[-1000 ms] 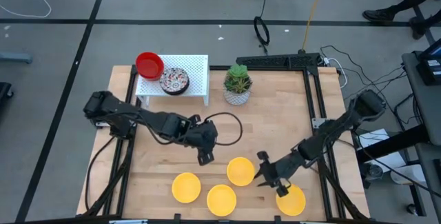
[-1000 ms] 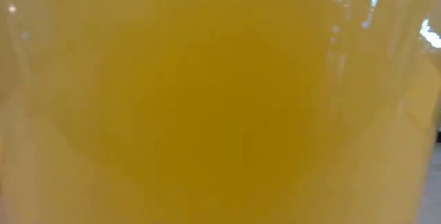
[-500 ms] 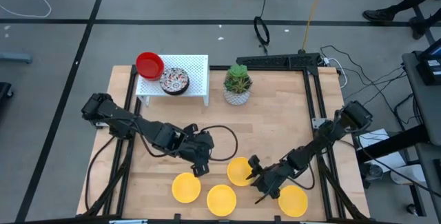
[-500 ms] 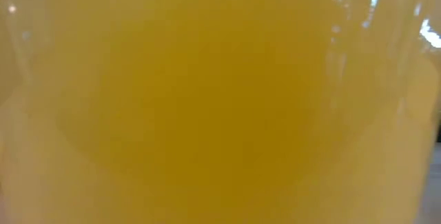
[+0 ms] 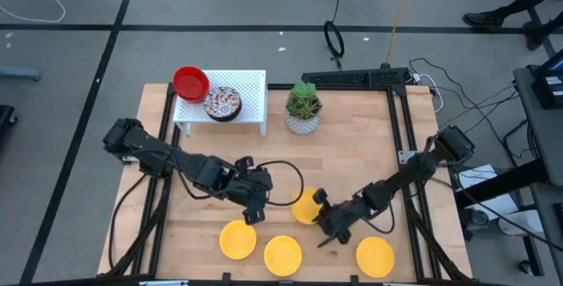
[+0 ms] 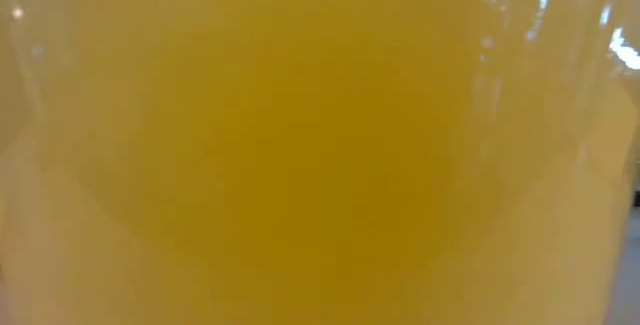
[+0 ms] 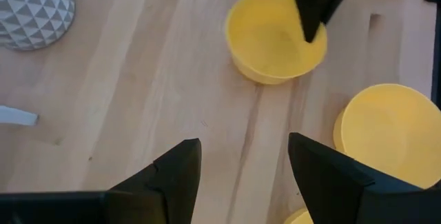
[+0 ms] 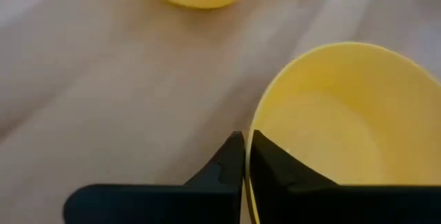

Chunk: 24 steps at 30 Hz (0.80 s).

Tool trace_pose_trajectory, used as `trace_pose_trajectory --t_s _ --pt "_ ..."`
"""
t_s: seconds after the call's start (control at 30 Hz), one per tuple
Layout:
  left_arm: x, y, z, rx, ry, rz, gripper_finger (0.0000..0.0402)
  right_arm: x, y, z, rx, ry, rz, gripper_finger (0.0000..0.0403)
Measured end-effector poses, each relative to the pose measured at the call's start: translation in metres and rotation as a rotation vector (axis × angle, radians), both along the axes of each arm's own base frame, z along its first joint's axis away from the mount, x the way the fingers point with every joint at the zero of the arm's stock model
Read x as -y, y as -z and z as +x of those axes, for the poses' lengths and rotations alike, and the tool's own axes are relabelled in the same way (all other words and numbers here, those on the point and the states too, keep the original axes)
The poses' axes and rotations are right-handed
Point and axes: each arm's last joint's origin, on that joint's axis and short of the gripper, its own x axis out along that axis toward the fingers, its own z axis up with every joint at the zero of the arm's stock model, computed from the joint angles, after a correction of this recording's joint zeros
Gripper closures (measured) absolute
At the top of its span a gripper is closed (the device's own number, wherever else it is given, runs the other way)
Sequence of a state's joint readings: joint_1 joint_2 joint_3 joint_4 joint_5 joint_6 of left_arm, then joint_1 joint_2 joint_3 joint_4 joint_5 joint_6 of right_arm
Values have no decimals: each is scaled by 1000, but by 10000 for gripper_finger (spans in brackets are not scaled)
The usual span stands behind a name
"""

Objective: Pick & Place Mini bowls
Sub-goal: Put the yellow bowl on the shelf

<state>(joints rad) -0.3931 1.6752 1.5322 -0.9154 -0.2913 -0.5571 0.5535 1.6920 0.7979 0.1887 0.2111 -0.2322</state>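
Now my right gripper pinches the rim of the yellow bowl mid-table, one finger inside, one outside; my left gripper waits open just beside it.

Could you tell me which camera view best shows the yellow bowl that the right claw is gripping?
The left wrist view: the whole yellow bowl shows, the right claw pinching its rim. The high view half hides it, the right wrist view shows part, and the low view shows only yellow.
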Motion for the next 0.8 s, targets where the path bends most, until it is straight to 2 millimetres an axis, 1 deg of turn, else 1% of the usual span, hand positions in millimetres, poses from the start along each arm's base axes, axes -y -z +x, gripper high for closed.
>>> trace_pose_trajectory --t_s 0.07,0.17,0.4,0.53,0.67,0.8 --pt "-2 -3 -2 7 11 5 179 10 -3 6 13 25 -7 399" --pt "-5 -11 -6 28 15 3 179 31 -6 17 20 95 1 398" --pt "-21 -33 -18 88 -20 -8 179 84 -15 46 21 201 98 400" --pt "-31 -43 -25 125 -48 22 179 111 -21 56 30 252 139 400" --pt "-40 -51 -30 144 -41 49 179 129 -25 61 55 316 183 399" --pt "-49 -52 -29 144 -43 73 179 140 -25 61 56 367 204 399"
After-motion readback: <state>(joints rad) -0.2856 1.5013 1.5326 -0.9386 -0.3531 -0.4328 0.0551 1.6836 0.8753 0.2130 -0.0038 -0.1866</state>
